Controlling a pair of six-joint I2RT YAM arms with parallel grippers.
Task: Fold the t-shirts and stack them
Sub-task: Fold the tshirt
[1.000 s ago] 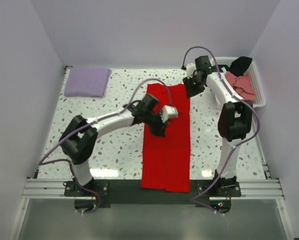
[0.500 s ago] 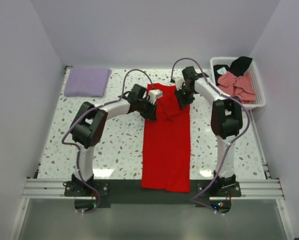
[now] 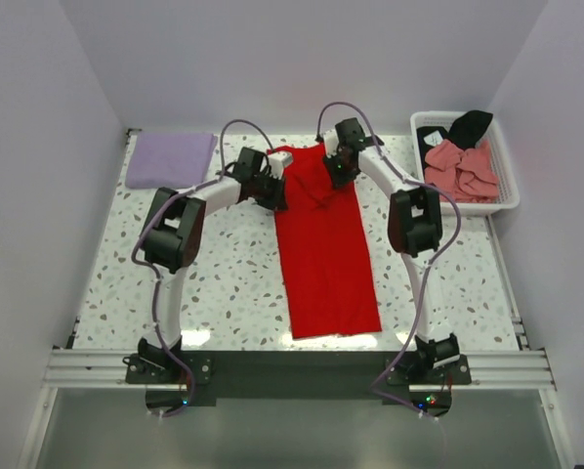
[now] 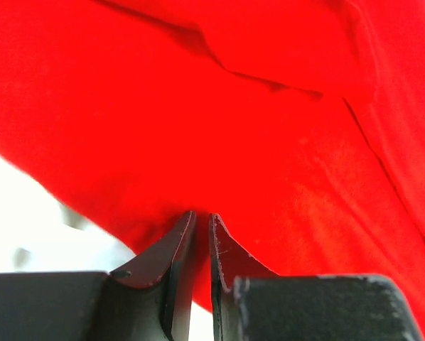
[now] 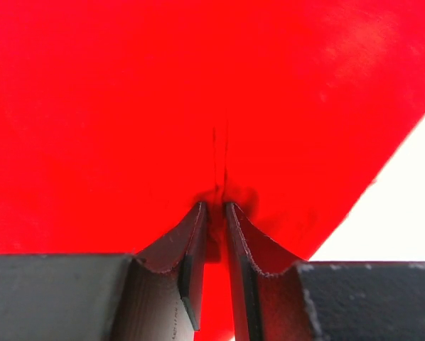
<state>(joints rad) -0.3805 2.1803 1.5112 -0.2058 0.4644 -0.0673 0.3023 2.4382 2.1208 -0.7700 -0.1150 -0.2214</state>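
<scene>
A bright red t-shirt (image 3: 329,254) lies as a long strip down the middle of the table, its far end lifted and creased. My left gripper (image 3: 277,193) is shut on the strip's far left edge; the red cloth (image 4: 219,135) is pinched between the black fingers (image 4: 171,256). Over at the far right edge, my right gripper (image 3: 337,174) is shut on the cloth too, with a red fold (image 5: 216,177) nipped between its fingers (image 5: 191,245). A folded lavender t-shirt (image 3: 171,159) lies flat at the far left. Salmon-pink (image 3: 465,168) and black (image 3: 468,125) t-shirts lie in the basket.
A white slatted basket (image 3: 509,191) stands at the far right against the wall. White walls close in the speckled table (image 3: 224,283) on three sides. Both arms reach far out, their cables looping above the shirt's far end.
The left gripper has moved toward the far end of the table and the right one to the left, and both have closed on the red t-shirt. The shirt has been drawn away from the near edge with them.
</scene>
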